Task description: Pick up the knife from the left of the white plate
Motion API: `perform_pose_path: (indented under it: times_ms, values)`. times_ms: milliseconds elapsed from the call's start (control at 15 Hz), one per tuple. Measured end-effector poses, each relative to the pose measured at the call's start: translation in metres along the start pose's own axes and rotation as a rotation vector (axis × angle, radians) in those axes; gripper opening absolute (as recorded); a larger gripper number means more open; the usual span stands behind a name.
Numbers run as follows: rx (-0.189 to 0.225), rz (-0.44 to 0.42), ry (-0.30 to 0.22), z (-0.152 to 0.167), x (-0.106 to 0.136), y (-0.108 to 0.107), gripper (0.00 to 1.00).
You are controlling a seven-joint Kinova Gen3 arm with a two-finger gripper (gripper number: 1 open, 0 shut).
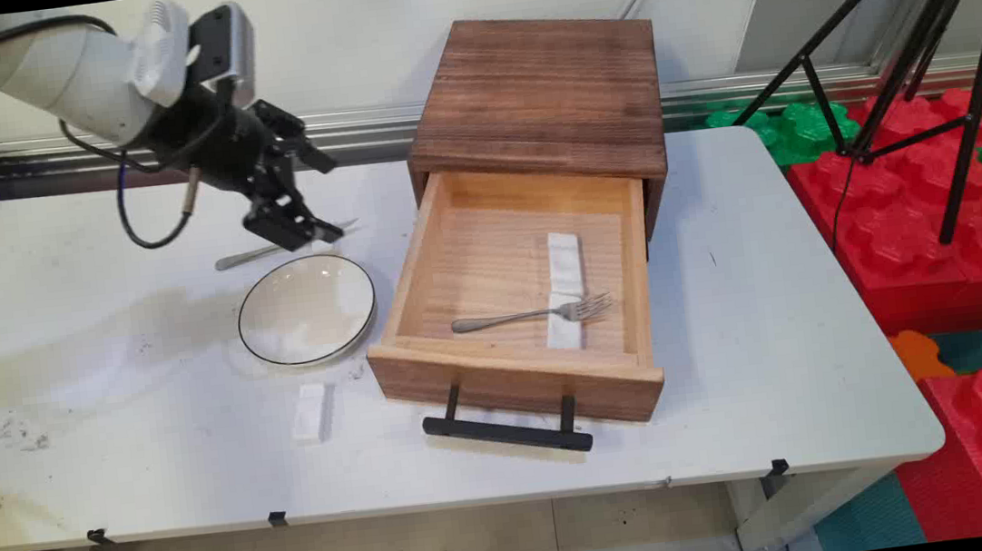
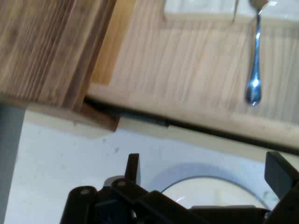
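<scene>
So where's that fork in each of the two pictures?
Main view: the fork lies in the open drawer, right of centre, its tines over a white block.
Hand view: top right, handle end pointing down, tines cut off by the top edge.
Shared landmark: the white plate, left of the drawer; bottom centre in the hand view.

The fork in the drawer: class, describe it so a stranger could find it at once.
Start at the wooden cabinet on the white table; its open drawer juts toward the camera. Inside, the metal fork lies crosswise, tines resting on a white block. The other utensil lies outside, behind the plate near the gripper.
</scene>
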Motion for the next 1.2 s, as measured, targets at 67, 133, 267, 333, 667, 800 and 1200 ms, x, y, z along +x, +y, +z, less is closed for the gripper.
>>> perform_pose_path:
  times_ms: [67, 133, 267, 333, 667, 800, 1200]
  values:
    - [0.007, -0.003, -0.011, -0.002, -0.009, -0.006, 1.0]
    - [0.012, -0.007, -0.022, -0.001, -0.018, -0.012, 1.0]
    - [0.02, -0.012, -0.038, 0.001, -0.032, -0.021, 1.0]
    - [0.025, -0.015, -0.047, 0.003, -0.039, -0.027, 1.0]
    - [0.05, -0.06, -0.095, 0.018, -0.083, -0.056, 1.0]
    - [0.056, -0.076, -0.103, 0.023, -0.095, -0.063, 1.0]
    - [0.045, -0.11, -0.129, 0.042, -0.13, -0.083, 1.0]
